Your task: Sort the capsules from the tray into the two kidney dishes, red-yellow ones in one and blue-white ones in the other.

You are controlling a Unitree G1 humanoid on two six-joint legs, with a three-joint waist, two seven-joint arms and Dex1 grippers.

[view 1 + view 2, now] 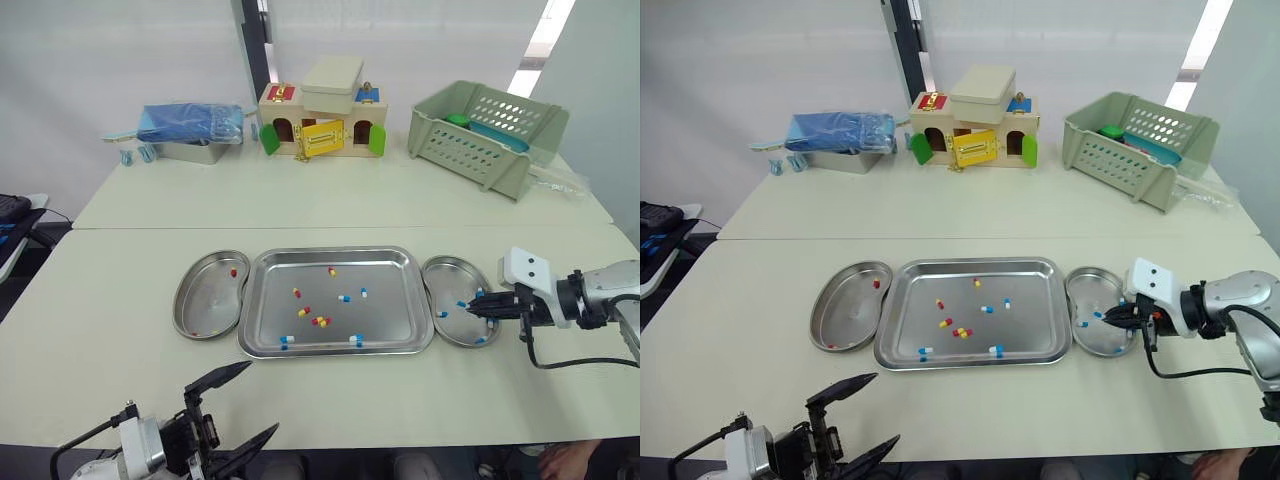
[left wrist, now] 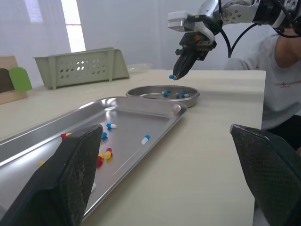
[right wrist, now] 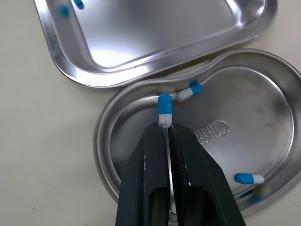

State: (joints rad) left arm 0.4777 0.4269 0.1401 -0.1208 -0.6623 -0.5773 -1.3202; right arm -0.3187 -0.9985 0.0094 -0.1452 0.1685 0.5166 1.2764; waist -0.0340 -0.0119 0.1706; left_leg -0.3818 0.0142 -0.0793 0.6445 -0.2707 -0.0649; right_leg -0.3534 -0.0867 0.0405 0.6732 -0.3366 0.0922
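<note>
The right gripper [image 3: 165, 126], at the right of the head view, pinches a blue-white capsule [image 3: 164, 106] by its white end between nearly closed fingers, above the right kidney dish [image 1: 445, 268], where other blue-white ones lie. This looks like the drop step: the fingers need only part. The left gripper [image 1: 260, 398], lower left, hangs with fingers wide. More capsules lie in the tray [image 1: 330, 252].

Mirror-bright silver steel tray [image 1: 385, 262]; red-and-yellow capsules [image 1: 320, 321] scattered in it; black right pincer [image 3: 165, 125] pinching a blue-and-white capsule [image 3: 164, 105]; pale cream tabletop [image 1: 120, 300].
</note>
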